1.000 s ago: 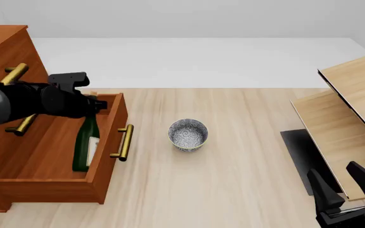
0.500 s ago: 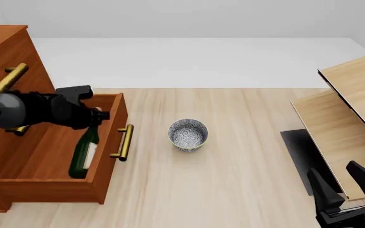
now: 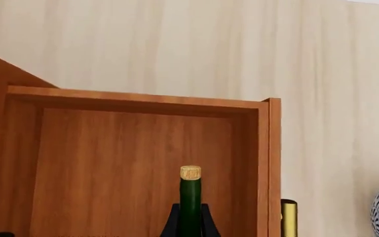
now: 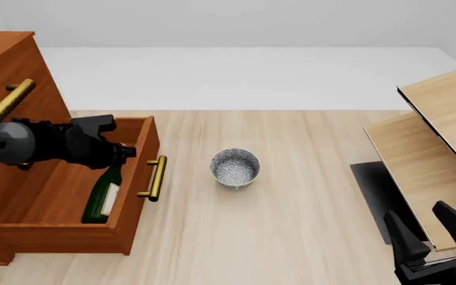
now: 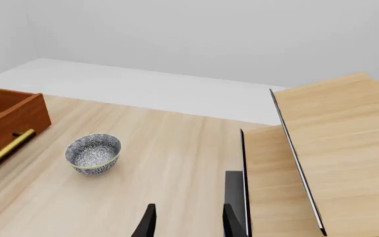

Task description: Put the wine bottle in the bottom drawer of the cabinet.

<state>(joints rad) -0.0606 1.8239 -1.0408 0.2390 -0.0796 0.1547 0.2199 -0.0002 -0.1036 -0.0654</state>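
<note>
Left jaws (image 4: 122, 151): closed narrowly around the slim neck of the wine bottle; in the left wrist view the two dark fingers (image 3: 172, 223) sit on either side of the neck.
Wine bottle (image 4: 102, 193): tilted inside the open bottom drawer, its neck up between the left jaws, its body slanting down and away from them towards the drawer's floor; the white label shows low on the body. The cork top (image 3: 190, 173) pokes out just beyond the left jaws.
Bottom drawer (image 4: 133, 202): pulled out from the cabinet, directly below the left jaws; its front panel with the brass bar handle (image 4: 156, 177) lies just beside them, on the side towards the bowl.
Cabinet (image 4: 6, 71): behind and beside the left arm; one higher brass handle (image 4: 6, 102) is seen just above the arm.
Bowl (image 4: 234, 168): small, round and speckled, on the desk (image 4: 291, 202), well apart from the left jaws and beyond the drawer front; also well ahead of the right jaws in the right wrist view.
Right jaws (image 5: 186, 222): parted, holding nothing, low over the desk near the dark mat (image 4: 374, 190).
Pale wooden furniture (image 4: 442, 130): just beside the right jaws, on their outer side.
</note>
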